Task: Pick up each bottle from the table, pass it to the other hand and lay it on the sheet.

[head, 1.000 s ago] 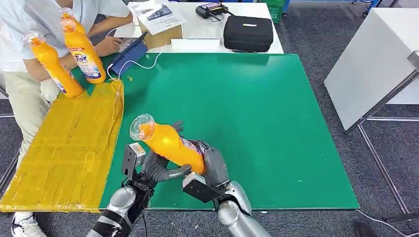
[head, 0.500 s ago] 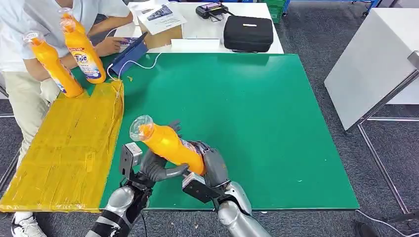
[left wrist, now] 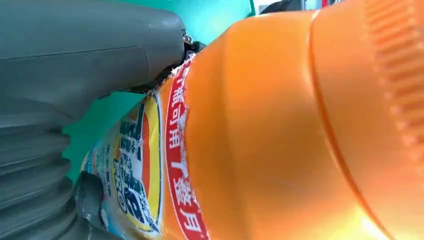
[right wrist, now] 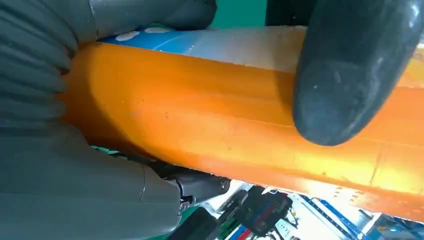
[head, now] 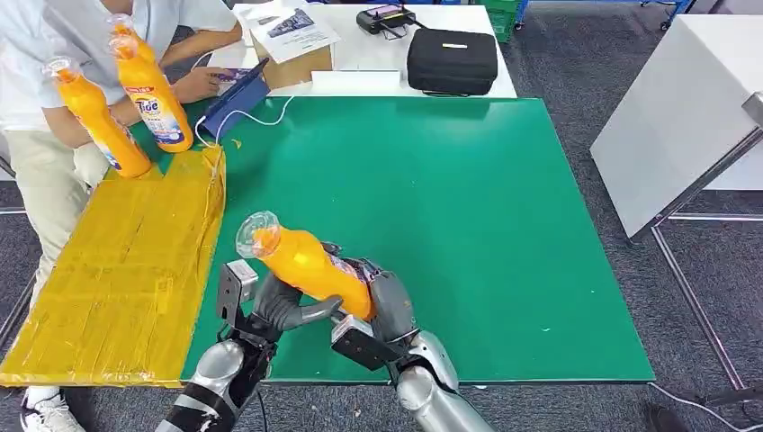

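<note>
An orange detergent bottle (head: 306, 265) with a clear cap hangs tilted over the green table's near edge, cap pointing up and to the left. My left hand (head: 283, 308) grips it from below at mid-body, and my right hand (head: 385, 301) wraps its base. The left wrist view shows the bottle's label (left wrist: 275, 125) pressed against my left hand (left wrist: 75, 60). In the right wrist view a dark finger (right wrist: 350, 75) of my left hand lies over the orange bottle (right wrist: 200, 115). The yellow sheet (head: 117, 270) lies just left of both hands.
A person stands at the far left, behind two more orange bottles (head: 94, 117) (head: 153, 90) at the sheet's far end. A blue tablet (head: 234, 101) with a white cable, a cardboard box (head: 292, 45) and a black case (head: 452, 59) sit beyond the green table (head: 468, 225).
My left hand's fingers, which stuck up behind the bottle, have curled down around it. The bottle and both arms have hardly moved.
</note>
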Robot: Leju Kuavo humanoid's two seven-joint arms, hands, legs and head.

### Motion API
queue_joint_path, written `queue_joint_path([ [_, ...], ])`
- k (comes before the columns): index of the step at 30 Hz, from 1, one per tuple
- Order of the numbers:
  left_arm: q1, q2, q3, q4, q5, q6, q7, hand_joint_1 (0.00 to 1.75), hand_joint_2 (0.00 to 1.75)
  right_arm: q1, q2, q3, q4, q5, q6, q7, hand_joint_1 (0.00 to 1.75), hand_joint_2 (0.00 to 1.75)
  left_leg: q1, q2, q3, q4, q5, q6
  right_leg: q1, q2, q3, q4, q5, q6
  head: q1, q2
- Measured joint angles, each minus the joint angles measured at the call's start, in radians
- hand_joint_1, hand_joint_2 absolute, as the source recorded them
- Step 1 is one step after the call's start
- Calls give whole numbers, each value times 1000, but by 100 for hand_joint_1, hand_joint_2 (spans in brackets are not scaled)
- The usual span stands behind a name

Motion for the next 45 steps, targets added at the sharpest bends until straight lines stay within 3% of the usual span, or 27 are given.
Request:
queue_joint_path([
  [9,0,0,0,0,0,3,0,175,175,0,0,1,3,0,0,-1,175,175,0,0,0,0,0,0,0,0,0,0,0,0,0,0],
  [10,0,0,0,0,0,3,0,175,175,0,0,1,3,0,0,-1,0,175,0,0,0,0,0,0,0,0,0,0,0,0,0,0],
  [15,2,0,6,-5,-5,42,-8,175,175,10,-2,-2,-12,-19,-22,-11,0,175,0,0,0,0,0,0,0,0,0,0,0,0,0,0],
  [20,1,12,35,-48,-207,285,-40,175,175,58,-27,-36,-127,-46,-23,-13,0,175,0,0,0,0,0,0,0,0,0,0,0,0,0,0],
  [28,0,26,51,-82,-244,319,-44,175,175,91,-48,-60,-224,-50,-23,-14,0,175,0,0,0,0,0,0,0,0,0,0,0,0,0,0],
  [29,0,27,51,-83,-274,349,-49,175,175,92,-50,-61,-228,-48,-24,-17,0,175,0,0,0,0,0,0,0,0,0,0,0,0,0,0],
  [32,-1,35,57,-92,-580,621,-33,175,175,110,-55,-71,-265,-71,-16,-28,0,175,0,0,0,0,0,0,0,0,0,0,0,0,0,0],
  [36,-38,65,93,-71,-1177,817,162,175,175,145,-66,-112,-354,-187,56,-48,0,175,0,0,0,0,0,0,0,0,0,0,0,0,0,0],
  [39,-110,127,106,11,-1659,834,452,175,175,157,-71,-152,-411,-273,106,-60,0,175,0,0,0,0,0,0,0,0,-1,0,0,0,0,0],
  [42,-211,217,32,173,-1681,835,628,175,175,159,-72,-186,-450,-426,208,-40,0,175,1,3,1,0,2,-2,1,1,-1,1,1,-1,0,0],
  [45,-271,276,-34,321,-1651,835,663,175,175,159,-77,-207,-473,-460,247,-32,0,175,1,6,1,0,2,-2,1,2,-1,1,2,-3,0,0],
])
